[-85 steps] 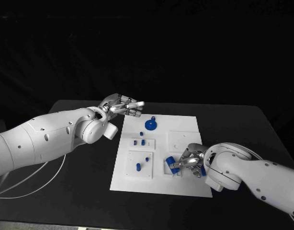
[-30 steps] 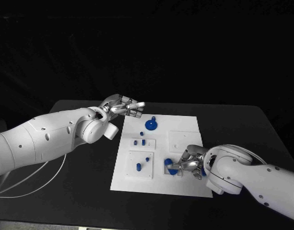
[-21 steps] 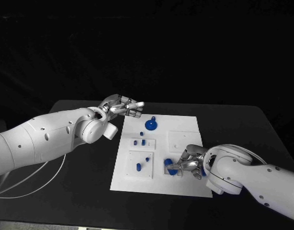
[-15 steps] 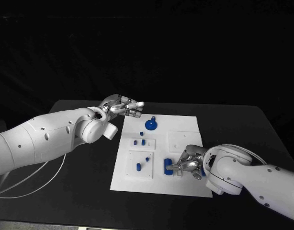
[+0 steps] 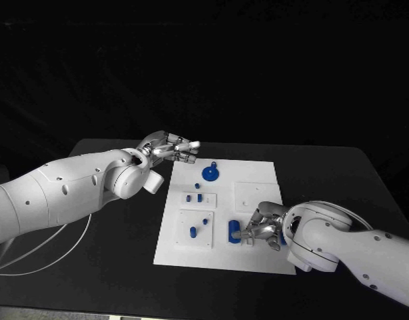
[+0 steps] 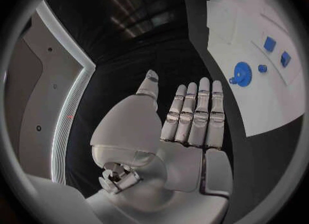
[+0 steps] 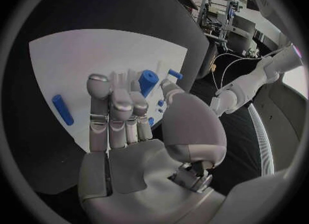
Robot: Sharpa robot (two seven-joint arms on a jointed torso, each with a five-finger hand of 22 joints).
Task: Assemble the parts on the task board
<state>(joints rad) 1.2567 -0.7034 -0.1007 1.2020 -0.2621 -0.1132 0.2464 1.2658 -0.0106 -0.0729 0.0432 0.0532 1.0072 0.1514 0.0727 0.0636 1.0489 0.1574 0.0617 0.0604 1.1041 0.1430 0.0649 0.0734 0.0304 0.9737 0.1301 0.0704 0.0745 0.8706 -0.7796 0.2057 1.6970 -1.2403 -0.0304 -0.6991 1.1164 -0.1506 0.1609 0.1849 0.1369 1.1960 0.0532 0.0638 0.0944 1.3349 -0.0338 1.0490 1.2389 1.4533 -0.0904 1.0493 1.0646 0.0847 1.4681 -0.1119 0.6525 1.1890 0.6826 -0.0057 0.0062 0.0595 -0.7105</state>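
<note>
Blue part (image 5: 232, 231) still touching right hand (image 5: 262, 229)

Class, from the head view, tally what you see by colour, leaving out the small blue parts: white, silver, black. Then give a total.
White: 3, the left arm, the right arm, the task board
Silver: 2, the left hand, the right hand
Black: 1, the table
Total: 6
</note>
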